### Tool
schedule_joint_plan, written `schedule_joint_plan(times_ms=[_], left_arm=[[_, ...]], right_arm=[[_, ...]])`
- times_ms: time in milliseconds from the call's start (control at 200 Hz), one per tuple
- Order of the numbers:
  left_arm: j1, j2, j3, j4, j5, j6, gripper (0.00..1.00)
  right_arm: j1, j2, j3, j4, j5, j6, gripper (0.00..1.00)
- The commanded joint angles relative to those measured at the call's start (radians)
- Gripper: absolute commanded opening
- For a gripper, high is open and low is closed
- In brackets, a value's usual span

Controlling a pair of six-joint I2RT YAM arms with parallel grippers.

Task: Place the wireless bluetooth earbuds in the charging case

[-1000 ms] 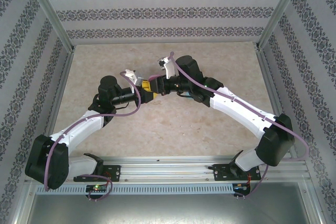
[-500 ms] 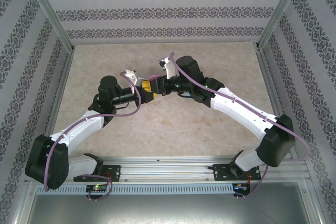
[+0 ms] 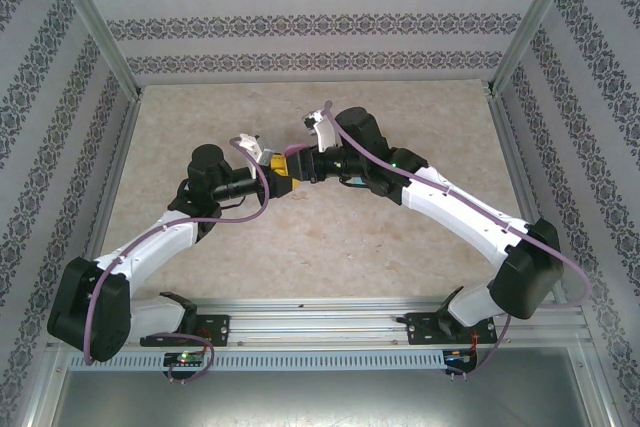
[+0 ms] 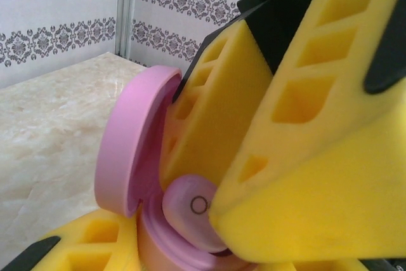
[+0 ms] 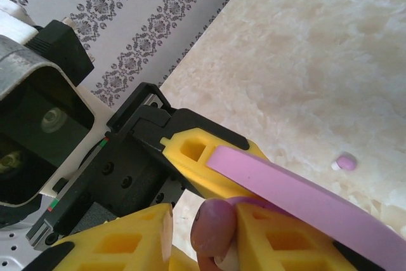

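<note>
My left gripper [image 3: 282, 175] is shut on the pink oval charging case, with its lid [image 4: 127, 150] standing open. A pale pink earbud [image 4: 184, 214] sits in the mouth of the case base [image 4: 158, 252]. My right gripper [image 5: 204, 212] meets it from the right, and its yellow fingers [image 4: 317, 157] straddle that bud. In the right wrist view the earbud [image 5: 214, 226] rests against the right finger under the lid [image 5: 304, 198], while a gap separates it from the left finger [image 5: 127, 242]. A second pink earbud [image 5: 344, 163] lies loose on the table. The blue buds are out of view.
Both arms meet above the middle of the beige marble tabletop [image 3: 400, 117]. Patterned walls and metal posts [image 3: 95, 27] enclose the table on three sides. The left arm's black wrist and camera [image 5: 38, 125] are close in front of my right gripper.
The joined grippers have not visibly moved. Nothing else visibly differs.
</note>
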Motion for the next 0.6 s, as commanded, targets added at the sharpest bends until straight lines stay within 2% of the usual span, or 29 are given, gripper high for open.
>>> schedule_joint_plan(times_ms=[0,594], left_arm=[[-0.019,-0.074,0.046,0.082,0.097,0.042,0.25],[-0.026,-0.078,0.045,0.048,0.091,0.071,0.25]], right_arm=[[-0.025,0.008,0.002,-0.096,0.129,-0.006,0.34],[-0.026,-0.017,0.032,-0.122,0.161,0.012,0.38]])
